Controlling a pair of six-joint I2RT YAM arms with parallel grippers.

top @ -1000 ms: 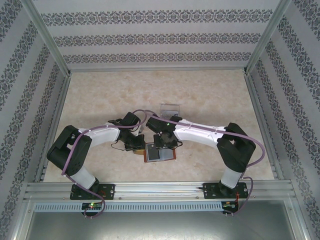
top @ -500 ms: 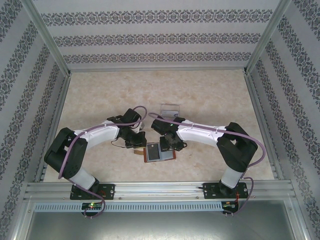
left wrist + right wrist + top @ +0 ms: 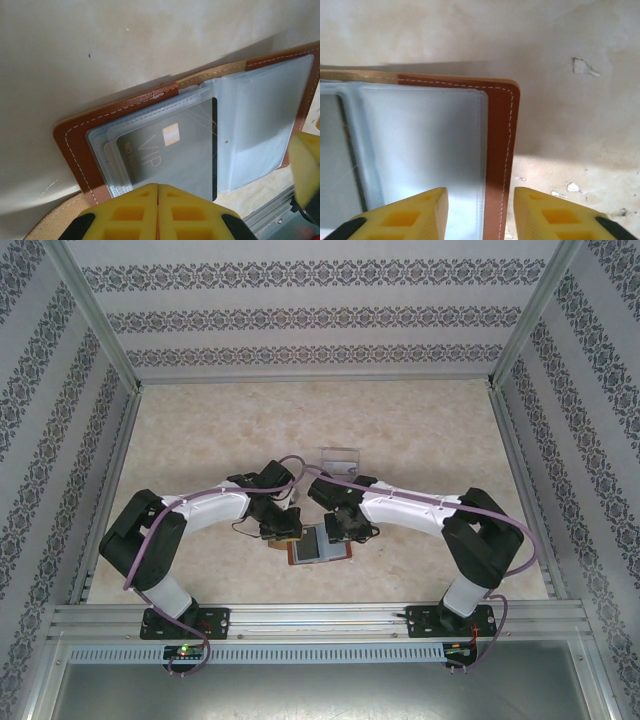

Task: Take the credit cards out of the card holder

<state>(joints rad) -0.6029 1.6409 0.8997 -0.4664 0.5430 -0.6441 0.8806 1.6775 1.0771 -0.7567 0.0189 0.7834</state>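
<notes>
Lying open on the table (image 3: 420,430), the card holder (image 3: 320,547) has a clear tray (image 3: 340,457) beyond it. The left gripper (image 3: 158,210) is pressed together, the right gripper (image 3: 480,210) spread astride the holder's edge. The left wrist view reveals a pocketed dark card (image 3: 175,150).

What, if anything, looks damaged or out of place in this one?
Nothing serious. The card holder lies open and flat with the dark card square in its clear sleeve. Only the table looks worn: small chipped flecks in its surface beside the holder's edge.

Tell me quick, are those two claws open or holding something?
Left gripper: jaws shut; whether they pinch anything cannot be told.
Right gripper: jaws open over the card holder's edge, holding nothing.
</notes>
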